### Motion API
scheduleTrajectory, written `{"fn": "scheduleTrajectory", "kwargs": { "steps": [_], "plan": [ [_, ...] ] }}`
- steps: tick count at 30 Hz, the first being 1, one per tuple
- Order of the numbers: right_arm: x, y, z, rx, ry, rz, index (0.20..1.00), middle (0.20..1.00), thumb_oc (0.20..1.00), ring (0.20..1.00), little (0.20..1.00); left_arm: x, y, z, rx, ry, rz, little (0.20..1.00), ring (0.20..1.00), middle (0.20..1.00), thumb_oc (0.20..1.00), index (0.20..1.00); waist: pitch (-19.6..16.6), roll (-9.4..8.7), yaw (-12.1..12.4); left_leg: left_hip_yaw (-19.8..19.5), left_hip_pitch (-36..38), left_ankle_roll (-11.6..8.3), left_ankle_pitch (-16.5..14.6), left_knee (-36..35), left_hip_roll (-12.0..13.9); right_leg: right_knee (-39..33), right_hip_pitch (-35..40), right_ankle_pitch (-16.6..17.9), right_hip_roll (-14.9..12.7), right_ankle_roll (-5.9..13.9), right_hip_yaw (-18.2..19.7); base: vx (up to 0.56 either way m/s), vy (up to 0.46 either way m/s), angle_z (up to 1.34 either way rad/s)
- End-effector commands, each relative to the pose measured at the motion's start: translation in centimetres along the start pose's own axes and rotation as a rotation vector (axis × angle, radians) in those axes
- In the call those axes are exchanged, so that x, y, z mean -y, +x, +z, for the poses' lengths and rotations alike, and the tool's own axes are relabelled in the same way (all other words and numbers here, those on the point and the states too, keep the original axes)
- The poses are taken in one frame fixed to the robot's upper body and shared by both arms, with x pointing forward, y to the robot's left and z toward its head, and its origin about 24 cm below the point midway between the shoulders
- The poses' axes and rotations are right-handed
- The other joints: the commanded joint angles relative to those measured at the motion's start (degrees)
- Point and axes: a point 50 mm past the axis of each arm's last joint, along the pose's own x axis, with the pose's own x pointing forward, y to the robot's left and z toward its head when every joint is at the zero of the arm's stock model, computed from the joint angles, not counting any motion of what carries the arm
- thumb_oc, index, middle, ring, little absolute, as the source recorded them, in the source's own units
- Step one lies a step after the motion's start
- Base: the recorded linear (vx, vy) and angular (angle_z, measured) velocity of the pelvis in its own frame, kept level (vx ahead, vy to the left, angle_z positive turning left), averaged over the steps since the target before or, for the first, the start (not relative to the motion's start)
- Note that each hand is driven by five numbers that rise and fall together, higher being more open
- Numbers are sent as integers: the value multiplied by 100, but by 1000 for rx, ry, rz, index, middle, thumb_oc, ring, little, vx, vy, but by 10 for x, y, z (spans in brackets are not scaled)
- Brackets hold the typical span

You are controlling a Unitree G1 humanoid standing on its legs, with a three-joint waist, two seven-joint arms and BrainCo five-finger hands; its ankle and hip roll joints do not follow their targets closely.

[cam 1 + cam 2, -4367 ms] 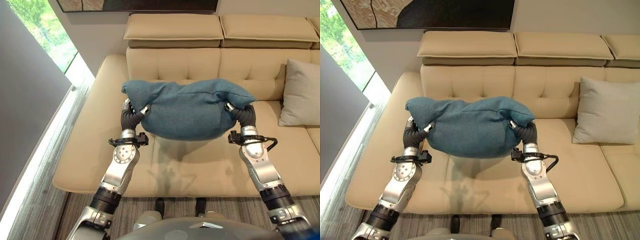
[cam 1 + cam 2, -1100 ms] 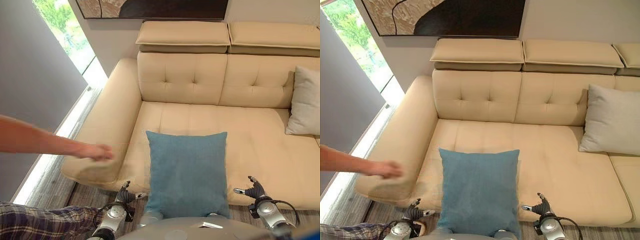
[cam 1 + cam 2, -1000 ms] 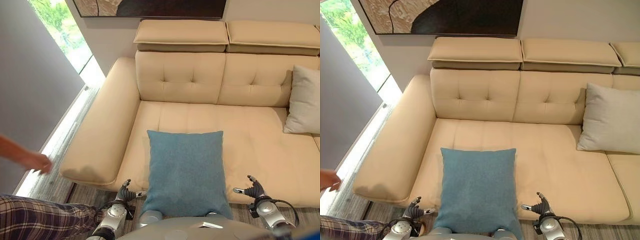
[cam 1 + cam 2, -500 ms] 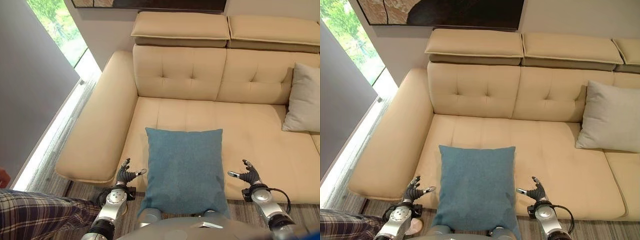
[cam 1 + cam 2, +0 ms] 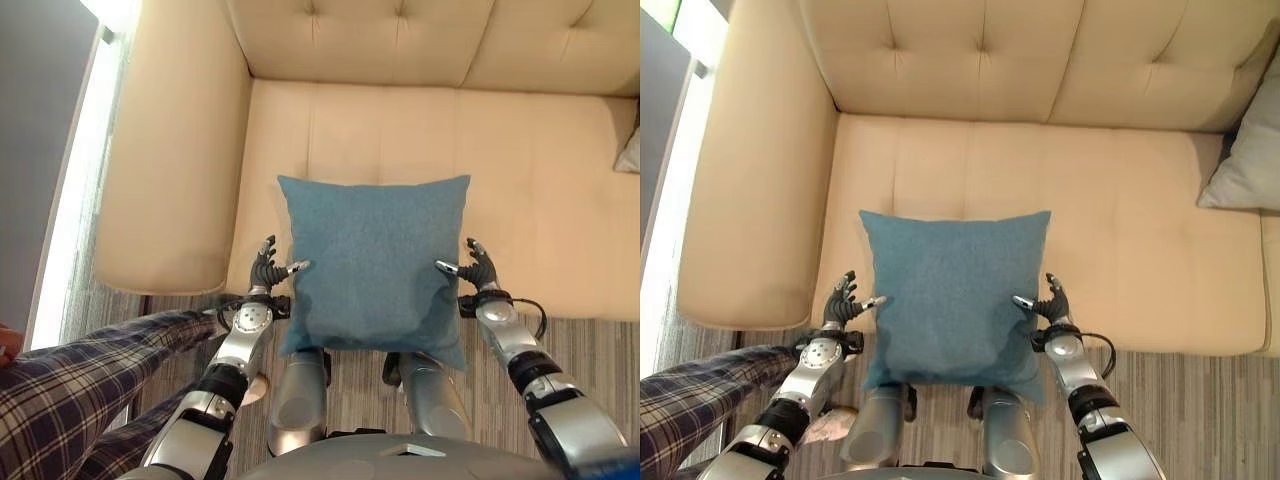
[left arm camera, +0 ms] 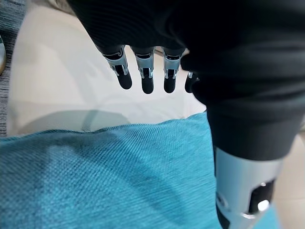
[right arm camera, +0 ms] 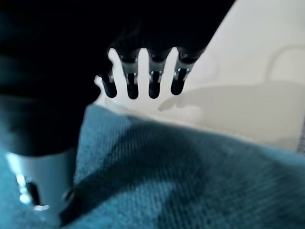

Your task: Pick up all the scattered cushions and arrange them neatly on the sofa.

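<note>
your left hand (image 5: pixel 265 273) sits just beside one side edge of the teal cushion (image 5: pixel 372 260), fingers straight and spread, thumb stretched toward the fabric with its tip at the edge. in its own wrist view the fingers (image 6: pixel 145 71) hang straight above the pale seat, nothing curled round anything, with the cushion's weave just under the thumb side. your right hand (image 5: pixel 479 270) mirrors it at the opposite side edge, fingers relaxed and apart, thumb pointing at the fabric and touching or nearly touching it; you cannot tell which. its wrist view shows the same: straight fingers (image 7: pixel 154 78) over the seat, the cushion close beneath the thumb.

between your two hands the teal cushion lies flat on the beige sofa (image 5: pixel 1140 230), its far part on the seat and its near edge hanging out over the front lip, above the grey striped floor (image 5: pixel 1200 400). well beyond your right hand, a light grey cushion (image 5: pixel 1250 165) leans against the backrest. out past your left hand runs the sofa's wide armrest (image 5: pixel 165 150), and nearer you on that side a person's leg in plaid trousers (image 5: pixel 70 385) crosses the floor.
</note>
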Motion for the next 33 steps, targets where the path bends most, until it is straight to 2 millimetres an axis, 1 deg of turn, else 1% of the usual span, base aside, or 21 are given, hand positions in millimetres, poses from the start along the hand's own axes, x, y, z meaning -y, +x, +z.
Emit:
{"fn": "scheduleTrajectory", "kwargs": {
  "steps": [1,2,6,9,10,11,12,15,16,17,18,19,21,25,26,29,30,31,33],
  "plan": [
    [-18,-7,3,27,54,30,1000,1000,1000,1000,1000,-6,-4,-6,12,1,27,1000,1000,1000,1000,1000,-499,-372,41,126,-350,-22,-367,317,-240,331,-41,-374,-579,653,91,-67,32,-4],
    [-24,-5,12,55,72,39,1000,1000,1000,1000,1000,-2,-2,-2,23,-9,17,1000,1000,1000,1000,1000,-469,-370,37,118,-465,-31,-338,303,-234,352,-181,-352,-600,661,100,-62,32,-3],
    [-40,-4,32,116,108,73,1000,1000,1000,1000,1000,14,1,5,35,-38,-20,1000,1000,1000,1000,1000,-417,-356,25,118,-599,-42,-275,245,-252,339,-355,-296,-612,681,114,-28,32,-3],
    [-60,-9,53,182,186,125,1000,1000,1000,1000,1000,37,1,13,50,-118,-70,1000,1000,1000,1000,1000,-387,-353,18,105,-546,-55,-242,122,-266,246,-320,-254,-614,720,131,4,18,-5],
    [-64,-10,58,194,207,134,774,774,774,774,774,41,0,15,54,-135,-78,815,815,815,815,815,-387,-356,14,102,-516,-56,-242,93,-268,227,-301,-249,-611,726,140,17,6,-4],
    [-68,-11,61,203,230,144,200,200,200,200,200,45,0,17,57,-161,-84,319,319,319,319,319,-387,-360,12,91,-482,-55,-245,67,-270,203,-272,-251,-607,732,149,13,1,-4],
    [-71,-12,64,209,249,154,200,200,200,200,200,48,0,19,62,-181,-90,200,200,200,200,200,-384,-357,11,91,-444,-58,-249,46,-275,184,-241,-253,-604,732,149,0,0,0],
    [-77,-15,76,255,288,185,200,200,200,200,200,57,1,30,91,-230,-108,200,200,200,200,200,-380,-354,9,83,-266,-70,-267,-30,-280,135,-99,-259,-605,746,158,0,0,0],
    [-76,-16,79,272,289,187,200,200,200,200,200,59,1,37,112,-238,-115,200,200,200,200,200,-377,-353,12,88,-163,-71,-282,-64,-281,104,-4,-265,-607,754,163,0,0,0],
    [-73,-17,82,294,297,184,200,200,200,200,200,60,3,49,157,-252,-117,200,200,200,200,200,-392,-356,-2,100,-12,-70,-305,-105,-275,61,142,-268,-607,765,174,0,0,0],
    [-73,-17,82,294,297,184,200,200,200,200,200,60,3,49,157,-252,-117,200,200,200,200,200,-389,-356,-1,100,-9,-70,-305,-106,-275,60,145,-268,-607,765,175,0,0,0],
    [-71,-18,84,311,314,182,200,200,200,200,200,61,3,56,184,-265,-120,200,200,200,200,200,-418,-356,-14,117,105,-62,-328,-146,-263,23,241,-265,-604,775,180,38,-6,-1],
    [-68,-20,83,320,327,178,200,200,200,200,200,60,1,61,206,-284,-123,200,200,200,200,200,-478,-363,-30,141,239,-45,-356,-174,-263,-21,371,-267,-601,785,184,49,-5,-1],
    [-56,-26,82,359,360,159,200,200,200,200,200,55,-6,66,240,-353,-121,200,200,200,200,200,-652,-371,-75,202,454,-1,-408,-226,-271,-86,553,-275,-593,800,207,35,8,-1],
    [-49,-29,85,391,371,151,200,200,200,200,200,52,-9,69,255,-395,-118,200,200,200,200,200,-700,-375,-83,215,518,19,-436,-229,-282,-92,607,-284,-580,799,225,7,13,-7],
    [-41,-33,90,441,366,129,200,200,200,200,200,47,-15,77,297,-441,-121,200,200,200,200,200,-755,-379,-85,242,583,49,-479,-209,-290,-102,673,-297,-571,797,248,11,4,-11],
    [-37,-35,92,465,360,120,200,200,200,200,200,47,-17,83,327,-450,-128,200,200,200,200,200,-754,-379,-87,244,612,55,-496,-202,-287,-100,699,-305,-571,795,258,-2,10,-10],
    [-31,-39,99,517,348,100,200,200,200,200,200,45,-21,94,385,-450,-136,200,200,200,200,200,-752,-367,-99,257,605,61,-517,-171,-286,-83,693,-321,-574,793,268,-11,9,-4],
    [-25,-43,110,581,333,80,200,200,200,200,200,43,-24,105,447,-422,-145,200,200,200,200,200,-728,-351,-102,265,565,66,-533,-123,-287,-63,664,-323,-577,785,271,0,0,0]
  ]
}}
